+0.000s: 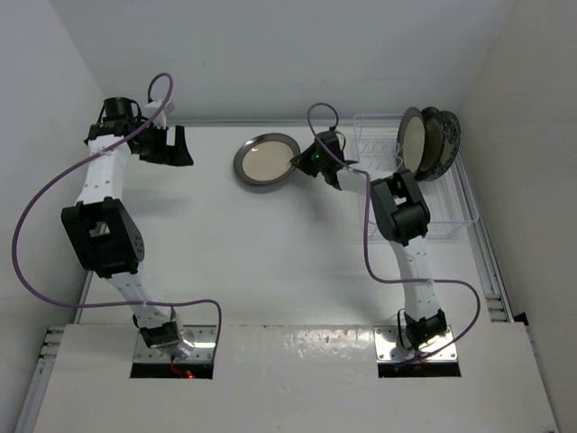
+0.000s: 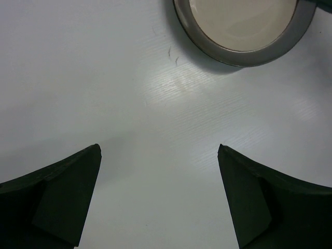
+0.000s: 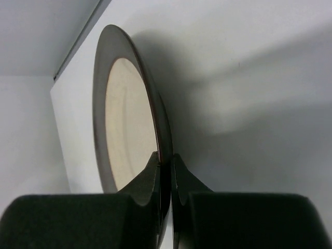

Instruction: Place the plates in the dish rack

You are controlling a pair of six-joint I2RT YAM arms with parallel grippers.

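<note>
A cream plate with a dark grey rim (image 1: 265,160) lies about flat at the back middle of the table. My right gripper (image 1: 301,163) is shut on its right rim. In the right wrist view both fingers pinch the rim (image 3: 165,161) and the plate (image 3: 127,124) is seen at a slant. I cannot tell whether its far edge touches the table. Three plates (image 1: 416,141) stand upright in the white wire dish rack (image 1: 451,218) at the back right. My left gripper (image 1: 171,144) is open and empty at the back left; its wrist view (image 2: 158,150) shows the held plate (image 2: 244,26) ahead.
White walls close in the table at the back and on both sides. The rack sits against the right wall. The right arm's purple cable loops over the table in front of the rack (image 1: 368,244).
</note>
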